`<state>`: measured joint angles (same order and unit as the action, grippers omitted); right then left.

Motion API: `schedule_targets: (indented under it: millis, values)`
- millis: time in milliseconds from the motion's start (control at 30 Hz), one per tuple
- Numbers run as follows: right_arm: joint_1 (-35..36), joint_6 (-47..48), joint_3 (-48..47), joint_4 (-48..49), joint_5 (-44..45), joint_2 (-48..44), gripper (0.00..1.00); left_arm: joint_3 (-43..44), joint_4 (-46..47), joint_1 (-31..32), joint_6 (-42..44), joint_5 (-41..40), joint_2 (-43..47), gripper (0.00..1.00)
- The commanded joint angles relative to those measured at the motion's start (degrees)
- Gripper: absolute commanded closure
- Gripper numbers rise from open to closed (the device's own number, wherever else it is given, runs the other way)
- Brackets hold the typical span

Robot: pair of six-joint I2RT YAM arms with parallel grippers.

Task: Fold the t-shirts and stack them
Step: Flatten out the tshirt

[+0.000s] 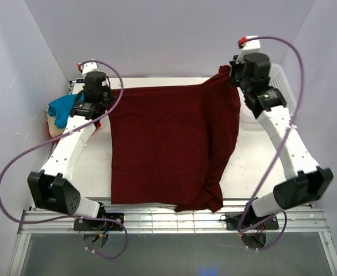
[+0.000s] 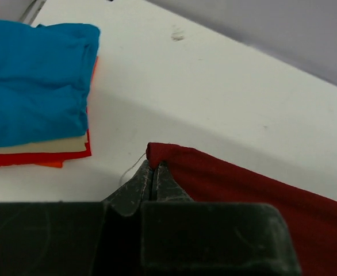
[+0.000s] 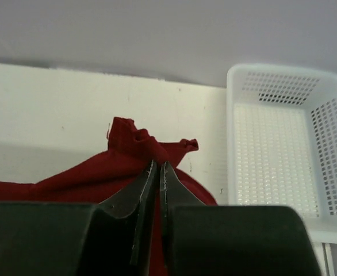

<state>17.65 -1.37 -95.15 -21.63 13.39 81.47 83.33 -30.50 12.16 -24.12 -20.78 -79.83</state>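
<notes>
Black left jaws fill the bottom of the left wrist view, closed tight, their tips pinching the far left corner of the maroon shirt (image 2: 243,184); a loose thread curls off that corner. Right jaws, low in the right wrist view, are likewise pressed almost together on a bunched pucker of the same shirt, and the cloth crumples up past the tips

From above, the maroon shirt is spread over the middle of the white surface (image 1: 94,167), with its near hem reaching the edge at 6 o'clock. Its left part rises smoothly toward the left arm. Its right part rises in a drape toward 1 o'clock, where the right arm (image 1: 283,132) holds the corner off the surface. A long fold runs from there down to a rumpled end at 5 o'clock. The left arm (image 1: 71,144) reaches to 10 o'clock and holds its corner well off the surface

At 9 o'clock, just beside the left arm, sits a small stack of folded shirts: blue shirt (image 2: 33,80) on top, beige shirt (image 2: 59,145) under it, red-orange shirt (image 2: 42,156) at the bottom. The stack is near the pinched corner but apart from it. At 2 o'clock, past the right arm, a white mesh basket (image 3: 272,155) stands on the surface, just beside the raised cloth
</notes>
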Motion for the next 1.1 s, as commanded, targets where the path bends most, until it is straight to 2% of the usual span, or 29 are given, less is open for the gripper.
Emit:
schedule_targets:
  millis: [0,33,67,100,133,167,200,267,300,333,433,567,700,800,833,867,933,967,1000,1067]
  values:
    - [-0.5,1.1,4.3,15.9,2.9,3.2,0.91,-4.5,15.6,-0.8,6.7,-13.7,-2.1,0.93]
    - [-0.5,1.2,5.1,17.2,1.5,4.6,0.77,-4.2,17.0,-0.8,7.6,-14.3,-4.0,0.71]
    - [-0.5,1.2,3.8,17.0,0.6,8.1,0.69,-2.1,17.3,-0.8,8.8,-15.0,-5.9,0.7]
    - [-0.4,1.1,2.0,13.4,0.2,10.0,0.63,-0.7,17.2,-0.8,9.2,-17.2,-9.0,0.62]
    - [-0.4,0.8,0.3,11.8,-1.2,11.3,0.59,0.6,17.2,-0.8,9.6,-18.4,-9.9,0.49]
    - [-0.5,0.7,-1.3,10.6,-1.9,12.7,0.59,1.9,17.7,-0.8,11.3,-19.6,-10.7,0.2]
    - [-0.4,0.7,-1.1,9.7,-2.7,12.5,0.59,4.9,17.6,-0.8,11.9,-20.8,-11.3,0.14]
    - [-0.4,1.1,4.1,11.5,-3.9,8.8,0.58,6.9,17.2,-0.8,12.2,-22.6,-10.3,0.1]
    - [-0.4,1.1,6.2,12.6,-3.8,7.1,0.58,7.9,17.2,-0.8,12.1,-22.3,-9.6,0.03]
    - [-0.4,1.1,7.9,14.1,-3.6,4.2,0.53,8.2,17.1,-0.7,12.0,-21.2,-8.6,0.02]
    - [-0.4,3.8,12.1,11.6,-3.6,1.3,0.51,8.5,12.4,-0.3,8.6,-18.9,-6.9,0.02]
    - [-0.4,2.8,14.9,6.8,-2.2,1.1,0.52,1.9,10.8,2.5,5.0,-10.1,-4.6,0.02]
    - [-0.4,-1.5,17.7,2.3,0.1,2.1,0.54,-2.1,5.2,4.9,2.2,-3.3,-6.2,0.05]
    - [-0.4,-4.3,15.4,-6.8,0.5,3.8,0.68,-2.1,-2.3,6.3,-1.0,4.5,-8.2,0.18]
    - [-0.4,-5.9,14.9,-8.9,0.3,4.2,0.86,-2.6,-4.4,6.6,-1.7,5.9,-8.4,0.31]
    - [-0.3,-6.8,14.8,-12.4,0.1,4.3,0.91,-4.1,-4.7,7.3,-2.7,7.2,-8.4,0.43]
    - [-0.4,-9.0,15.3,-14.7,-0.6,4.2,0.92,-6.3,-4.6,7.8,-4.1,8.6,-7.3,0.68]
    - [-0.4,-9.8,16.1,-15.9,-0.6,4.2,0.92,-7.3,-4.4,7.9,-5.1,8.7,-6.9,0.95]
    - [-0.4,-10.5,16.7,-17.5,-0.6,4.3,0.92,-8.9,-4.2,7.9,-5.4,8.7,-6.7,1.0]
    - [-0.4,-12.1,18.7,-18.5,-0.3,5.0,0.92,-9.6,-3.9,7.9,-5.4,8.4,-7.2,1.0]
